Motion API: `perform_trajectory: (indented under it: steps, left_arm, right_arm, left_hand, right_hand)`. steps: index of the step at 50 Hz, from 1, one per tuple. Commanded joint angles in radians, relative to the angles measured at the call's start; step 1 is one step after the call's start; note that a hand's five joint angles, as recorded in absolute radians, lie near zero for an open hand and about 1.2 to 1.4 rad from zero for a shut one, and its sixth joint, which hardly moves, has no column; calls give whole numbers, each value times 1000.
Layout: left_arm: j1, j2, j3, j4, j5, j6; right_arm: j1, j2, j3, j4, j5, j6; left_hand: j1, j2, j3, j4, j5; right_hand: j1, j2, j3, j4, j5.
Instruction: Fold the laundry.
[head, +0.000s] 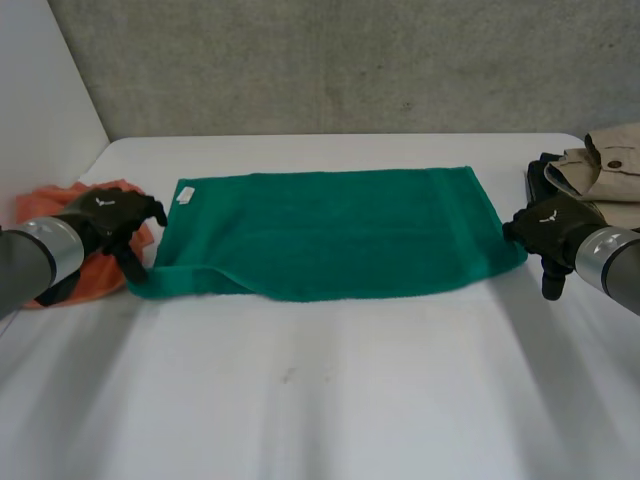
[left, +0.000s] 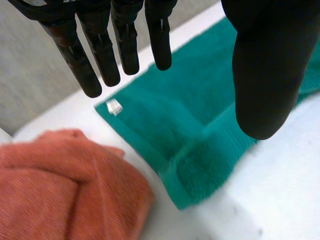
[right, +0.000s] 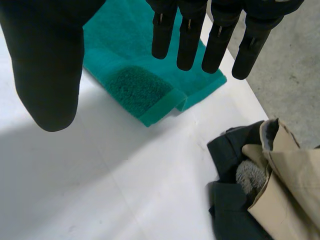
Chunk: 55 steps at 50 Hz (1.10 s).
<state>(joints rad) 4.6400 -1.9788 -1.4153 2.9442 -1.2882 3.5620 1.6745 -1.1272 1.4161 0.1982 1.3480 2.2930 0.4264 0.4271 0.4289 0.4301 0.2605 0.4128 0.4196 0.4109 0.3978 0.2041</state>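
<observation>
Bare white table stretches out on the near side, and past it the green towel lies spread across the middle, its long edges running left to right. A small white label sits at its far left corner.

At the towel's near left corner is the left hand, reaching in from the side on its grey arm. From its wrist camera the fingers hang straight and the thumb stands well apart from them, with nothing held; the corner lies below the gap. Just beside that hand, an orange cloth is bunched at the table's left edge.

The right hand mirrors it at the towel's near right corner, fingers straight, thumb spread wide, holding nothing. The corner below it has a turned-up hem. Beyond that hand, a beige garment lies heaped over a dark one, apart from the towel.
</observation>
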Motion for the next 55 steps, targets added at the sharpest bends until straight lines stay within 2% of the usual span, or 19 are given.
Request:
perform_trajectory:
  steps: [1,7,10,11,13,14,22,26,33,40,47,52,54,55]
  left_arm:
    - [-6,-138,91,-42,-23,32]
    - [-29,-210,107,-50,-40,66]
    - [-46,-236,107,-45,-46,83]
    - [-50,-244,111,-40,-54,90]
    - [-55,-244,116,-31,-65,92]
    - [-56,-241,119,-24,-72,93]
    - [-98,-121,72,85,-117,69]
    - [-104,-107,62,145,-125,74]
    - [-95,-121,61,151,-137,67]
    - [-87,-124,68,151,-137,64]
    - [-83,-121,93,148,-137,54]
    - [-84,-117,99,147,-137,43]
    - [-84,-112,99,147,-137,38]
    - [-86,-106,93,142,-137,32]
  right_arm:
    - [-19,13,4,-10,-9,39]
    - [-29,6,20,-10,-15,68]
    - [-36,1,24,1,-16,91]
    - [-38,0,24,6,-18,97]
    - [-41,-5,27,32,-23,106]
    - [-42,-8,30,46,-26,106]
    - [-68,-43,52,234,-53,31]
    - [-53,-7,37,147,-93,25]
    - [-7,117,-47,-19,-92,52]
    - [20,265,-201,-39,-84,51]
    - [40,392,-371,-8,-66,59]
    - [54,423,-394,-43,-63,54]
    - [57,428,-396,-59,-58,52]
    - [60,423,-394,-75,-50,46]
  left_hand:
    - [89,89,87,86,81]
    - [136,136,134,133,128]
    - [297,297,295,294,289]
    - [565,565,563,562,557]
    - [886,886,884,883,878]
    - [969,968,967,965,960]
    - [970,969,967,966,961]
    - [970,969,967,966,961]
    - [970,969,967,966,961]
    - [970,969,967,966,961]
    - [970,969,967,966,961]
    - [970,969,967,966,961]
    - [970,969,967,966,961]
    - [970,969,967,966,961]
  right_hand:
    - [38,31,40,53,72]
    - [49,43,51,64,84]
    - [49,43,51,64,84]
    - [49,43,51,64,84]
    - [49,43,51,64,84]
    - [52,46,54,67,87]
    - [73,66,75,88,107]
    - [73,66,75,88,107]
    - [64,57,66,79,98]
    - [99,92,101,114,133]
    - [360,353,362,375,394]
    - [475,468,477,490,509]
    - [720,713,722,735,754]
    - [981,974,983,996,1015]
